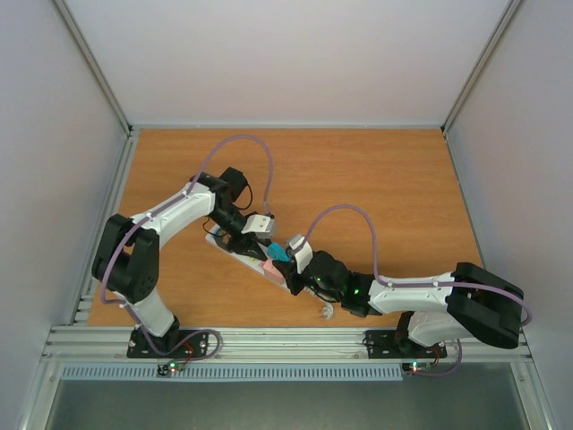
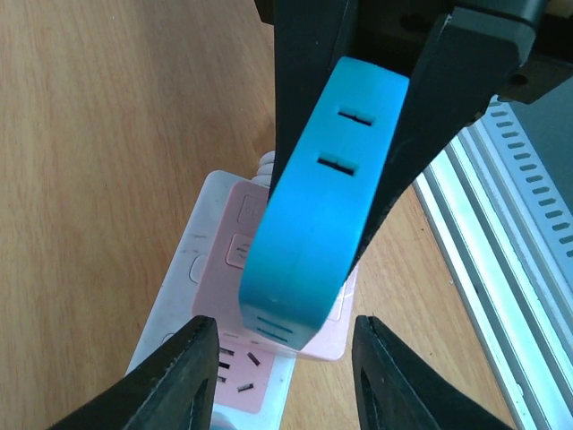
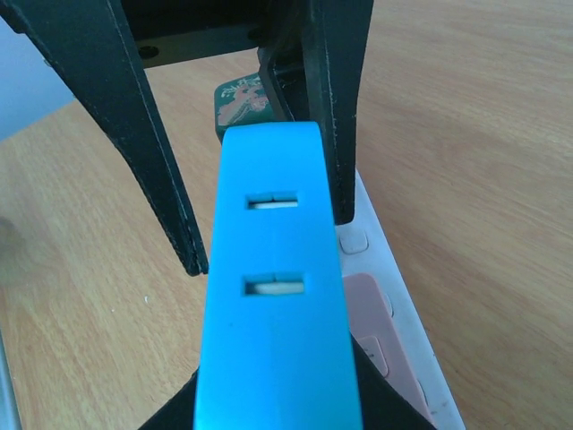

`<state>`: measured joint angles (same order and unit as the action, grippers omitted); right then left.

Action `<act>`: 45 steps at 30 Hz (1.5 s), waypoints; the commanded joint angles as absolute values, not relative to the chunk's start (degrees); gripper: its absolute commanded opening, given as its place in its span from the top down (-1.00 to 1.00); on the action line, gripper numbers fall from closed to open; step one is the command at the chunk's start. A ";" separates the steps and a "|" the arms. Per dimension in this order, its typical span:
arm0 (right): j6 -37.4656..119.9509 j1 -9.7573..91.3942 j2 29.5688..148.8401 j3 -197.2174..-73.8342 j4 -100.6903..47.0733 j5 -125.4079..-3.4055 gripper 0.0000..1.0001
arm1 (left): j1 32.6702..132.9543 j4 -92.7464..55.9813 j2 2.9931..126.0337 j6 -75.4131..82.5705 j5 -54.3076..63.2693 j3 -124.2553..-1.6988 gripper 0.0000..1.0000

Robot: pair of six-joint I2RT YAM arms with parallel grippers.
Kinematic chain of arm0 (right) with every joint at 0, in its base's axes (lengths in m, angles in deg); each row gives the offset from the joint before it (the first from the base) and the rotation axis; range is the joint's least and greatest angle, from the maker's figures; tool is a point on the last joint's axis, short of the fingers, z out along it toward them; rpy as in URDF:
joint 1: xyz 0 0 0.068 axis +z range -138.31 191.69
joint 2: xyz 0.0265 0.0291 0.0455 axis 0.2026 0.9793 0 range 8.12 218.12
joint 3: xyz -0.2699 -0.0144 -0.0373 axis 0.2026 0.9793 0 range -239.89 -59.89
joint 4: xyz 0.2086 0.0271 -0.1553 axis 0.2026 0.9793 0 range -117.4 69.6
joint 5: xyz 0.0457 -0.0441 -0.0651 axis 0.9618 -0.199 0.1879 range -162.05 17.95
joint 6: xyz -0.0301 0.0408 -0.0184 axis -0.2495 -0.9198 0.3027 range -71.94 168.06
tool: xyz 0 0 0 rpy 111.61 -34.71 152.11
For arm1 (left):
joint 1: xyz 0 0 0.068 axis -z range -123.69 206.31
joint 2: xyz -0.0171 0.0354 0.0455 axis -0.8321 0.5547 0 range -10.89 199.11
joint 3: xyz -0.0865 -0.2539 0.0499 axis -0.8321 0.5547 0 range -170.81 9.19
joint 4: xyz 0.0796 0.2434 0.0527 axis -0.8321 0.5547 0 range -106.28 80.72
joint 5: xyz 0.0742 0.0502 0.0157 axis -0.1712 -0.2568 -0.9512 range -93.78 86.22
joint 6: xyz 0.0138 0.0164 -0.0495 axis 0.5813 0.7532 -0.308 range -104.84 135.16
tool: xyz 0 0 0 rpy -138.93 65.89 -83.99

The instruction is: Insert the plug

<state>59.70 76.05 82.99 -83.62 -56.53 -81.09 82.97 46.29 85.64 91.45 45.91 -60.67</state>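
Looking across the booth: pale, plain walls point(image 1: 269, 54) close in three sides, metal rails point(image 1: 295, 345) run along the near edge, and between them sits the table point(image 1: 376, 170), warm orange-brown wood grain. Both arms bend inward and meet a little nearer than the middle, left arm point(image 1: 170, 210) from its side, right arm point(image 1: 412, 291) from the other. Under them the power strip point(image 2: 192, 255) lies flat on the wood, white with a pink block point(image 2: 240, 246) on top. My left gripper point(image 2: 284, 321) hangs over the strip, jaws partly open and gripping nothing. My right gripper point(image 3: 277, 408) is clamped on the blue plug point(image 2: 313, 224), which is tilted over that pink block. Whether the plug touches it, I can't tell. Two small slots point(image 3: 273, 202) show on the plug's upper face.
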 commanded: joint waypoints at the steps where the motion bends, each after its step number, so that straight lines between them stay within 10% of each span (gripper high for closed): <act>1: 60.86 76.55 83.68 -83.09 -59.22 -82.60 0.97 | 83.85 45.32 86.99 90.81 47.82 -62.62 0.16; 45: 62.33 78.81 86.43 -84.35 -55.35 -82.95 0.97 | 84.72 41.62 87.36 87.93 44.15 -60.42 0.53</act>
